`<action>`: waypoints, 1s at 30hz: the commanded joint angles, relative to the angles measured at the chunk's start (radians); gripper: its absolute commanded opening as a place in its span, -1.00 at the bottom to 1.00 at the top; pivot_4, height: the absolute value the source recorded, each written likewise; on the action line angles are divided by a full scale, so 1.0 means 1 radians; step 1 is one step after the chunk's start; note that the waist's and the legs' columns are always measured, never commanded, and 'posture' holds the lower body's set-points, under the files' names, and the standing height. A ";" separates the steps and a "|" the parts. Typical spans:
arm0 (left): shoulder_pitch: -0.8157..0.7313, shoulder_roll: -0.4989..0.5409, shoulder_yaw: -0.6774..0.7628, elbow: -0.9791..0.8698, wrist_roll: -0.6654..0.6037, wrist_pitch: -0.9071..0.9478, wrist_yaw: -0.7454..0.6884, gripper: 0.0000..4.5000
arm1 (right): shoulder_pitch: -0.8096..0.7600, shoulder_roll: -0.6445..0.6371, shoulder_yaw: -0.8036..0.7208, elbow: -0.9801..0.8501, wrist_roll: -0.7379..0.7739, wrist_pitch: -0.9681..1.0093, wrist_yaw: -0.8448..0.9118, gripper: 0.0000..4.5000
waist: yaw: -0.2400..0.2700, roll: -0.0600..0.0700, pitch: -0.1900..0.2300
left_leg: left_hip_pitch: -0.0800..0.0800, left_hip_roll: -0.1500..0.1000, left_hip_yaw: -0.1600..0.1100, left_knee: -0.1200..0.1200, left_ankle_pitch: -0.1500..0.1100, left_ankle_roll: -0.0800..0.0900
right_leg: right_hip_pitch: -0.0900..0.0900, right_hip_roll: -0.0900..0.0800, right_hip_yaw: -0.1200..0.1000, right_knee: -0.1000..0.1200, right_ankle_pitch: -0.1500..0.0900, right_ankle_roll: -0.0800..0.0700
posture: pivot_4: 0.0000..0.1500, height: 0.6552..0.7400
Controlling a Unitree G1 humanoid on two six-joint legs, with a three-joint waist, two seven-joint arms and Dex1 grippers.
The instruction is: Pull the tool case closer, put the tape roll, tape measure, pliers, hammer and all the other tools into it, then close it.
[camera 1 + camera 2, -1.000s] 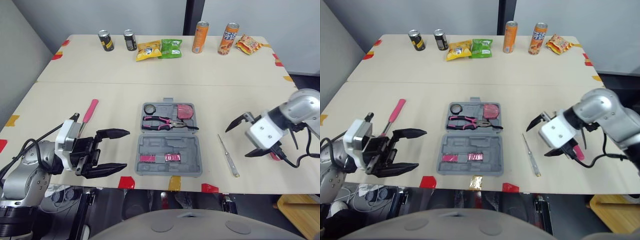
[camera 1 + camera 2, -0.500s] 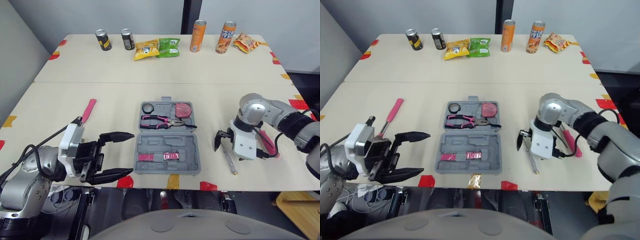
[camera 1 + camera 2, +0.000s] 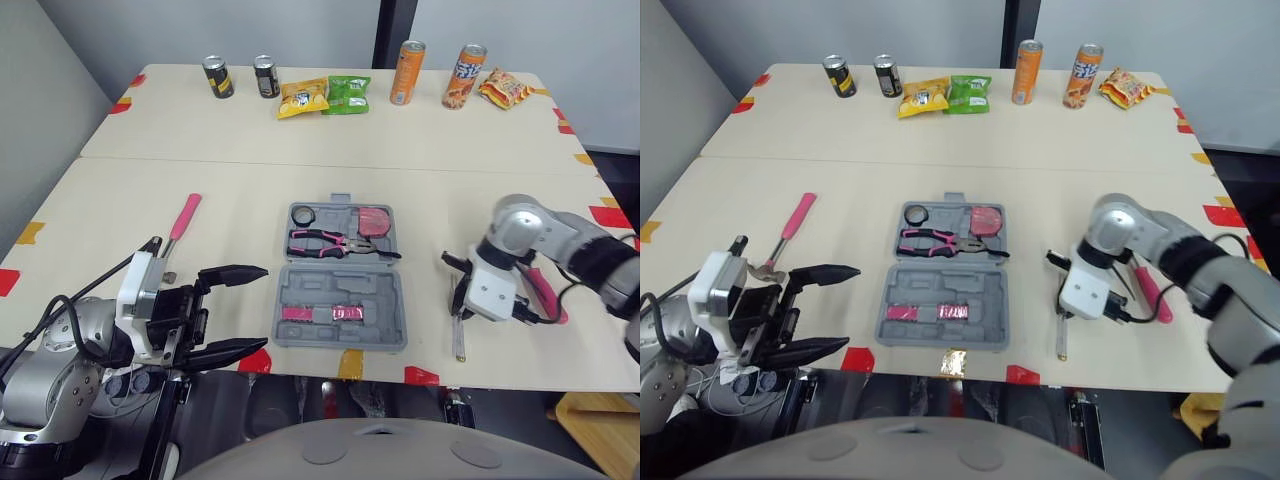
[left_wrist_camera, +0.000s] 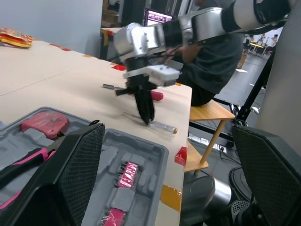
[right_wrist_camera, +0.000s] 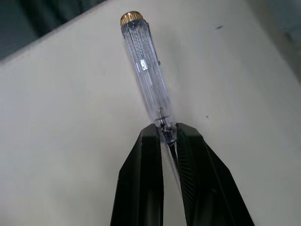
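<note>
The grey tool case (image 3: 383, 303) lies open at the table's middle front. In its far half sit the tape roll (image 3: 300, 213), pink-handled pliers (image 3: 328, 241) and red tape measure (image 3: 373, 220). A pink-handled hammer (image 3: 184, 218) lies left of the case. My left gripper (image 3: 262, 308) hovers open at the front edge, just left of the case. Right of the case, my right gripper (image 5: 168, 134) points down at the table and is shut on the thin shaft of a clear-handled screwdriver (image 5: 143, 70), whose handle (image 3: 459, 340) points toward the front edge.
A pink-handled tool (image 3: 545, 297) lies on the table beside my right arm. Cans (image 3: 404, 72) and snack bags (image 3: 324, 96) line the far edge. Coloured tape marks (image 3: 349, 364) dot the front edge. A seated person (image 4: 207, 56) and a wooden stool (image 4: 209, 110) are beyond the table's right side.
My right gripper came down from above the table and shut on the screwdriver's shaft; the screwdriver has swung so its handle faces the front edge. The camera shifted. The left gripper stays open.
</note>
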 commanded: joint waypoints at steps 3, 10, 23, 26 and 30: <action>-0.003 -0.012 0.013 0.010 -0.002 -0.024 0.002 1.00 | 0.286 -0.238 -0.295 -0.412 0.227 0.461 -0.233 -1.00 | 0.003 0.000 0.000 | 0.002 0.000 0.000 -0.003 0.000 0.000 | 0.001 0.001 0.000 -0.001 0.000 0.000 | 1.00 1.00; -0.035 -0.019 0.004 0.068 0.008 -0.037 -0.009 1.00 | 0.720 -0.283 -0.723 -0.827 0.545 1.046 -0.850 -1.00 | 0.001 0.002 -0.001 | 0.005 0.006 0.000 -0.006 -0.001 -0.002 | 0.002 0.007 0.001 -0.004 0.001 -0.001 | 1.00 1.00; -0.090 -0.024 -0.011 0.141 0.019 -0.053 -0.046 1.00 | 1.081 0.094 -1.174 -1.174 0.937 1.658 -1.539 -1.00 | 0.033 0.002 -0.002 | 0.005 0.005 0.001 -0.007 -0.001 -0.008 | 0.002 0.007 0.002 -0.008 0.001 -0.001 | 1.00 1.00; -0.095 -0.025 -0.016 0.147 0.019 -0.054 -0.049 1.00 | 1.089 0.193 -1.165 -1.184 1.012 1.716 -1.705 -1.00 | 0.033 0.003 -0.002 | 0.006 0.005 0.001 -0.009 -0.002 -0.010 | 0.002 0.007 0.002 -0.008 0.001 0.000 | 1.00 1.00; -0.098 -0.022 -0.019 0.150 0.019 -0.053 -0.052 1.00 | 1.083 0.276 -1.127 -1.206 1.053 1.781 -1.876 -1.00 | 0.033 0.003 -0.002 | 0.006 0.005 0.001 -0.011 -0.006 -0.020 | 0.001 0.007 0.002 -0.008 0.001 0.000 | 1.00 1.00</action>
